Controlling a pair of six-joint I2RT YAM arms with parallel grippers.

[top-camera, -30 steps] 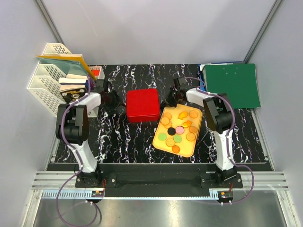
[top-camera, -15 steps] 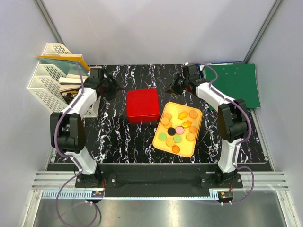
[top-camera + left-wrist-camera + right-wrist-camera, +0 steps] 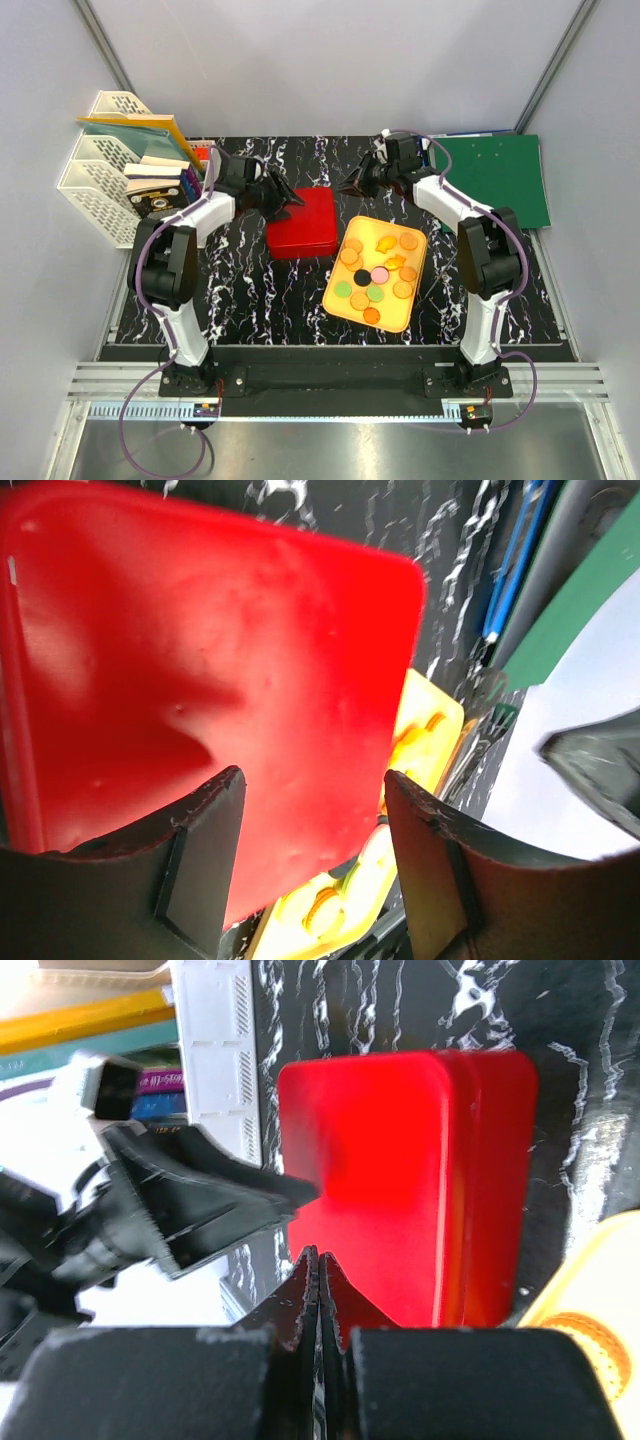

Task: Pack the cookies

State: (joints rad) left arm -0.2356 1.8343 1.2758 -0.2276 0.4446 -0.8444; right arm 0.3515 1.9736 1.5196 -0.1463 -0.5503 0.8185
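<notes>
The cookies (image 3: 377,270), mostly orange with a few green, pink and black, lie on a yellow tray (image 3: 341,301) right of centre. A closed red box (image 3: 301,221) sits left of the tray. My left gripper (image 3: 287,198) is open and empty over the box's far left edge. In the left wrist view the red lid (image 3: 200,670) fills the space ahead of my left gripper (image 3: 312,780), with the tray (image 3: 428,725) and a cookie (image 3: 322,912) beyond. My right gripper (image 3: 350,187) is shut and empty, just beyond the tray's far corner. The right wrist view shows my right gripper (image 3: 318,1256) pointing at the box (image 3: 410,1170).
A white file rack (image 3: 100,175) with folders and books stands at the far left. A green folder (image 3: 492,180) lies at the far right. The left gripper's fingers (image 3: 200,1210) show in the right wrist view.
My left gripper swung right from beside the rack to the red box's far left edge. My right gripper moved from the tray's far corner further back and slightly left.
</notes>
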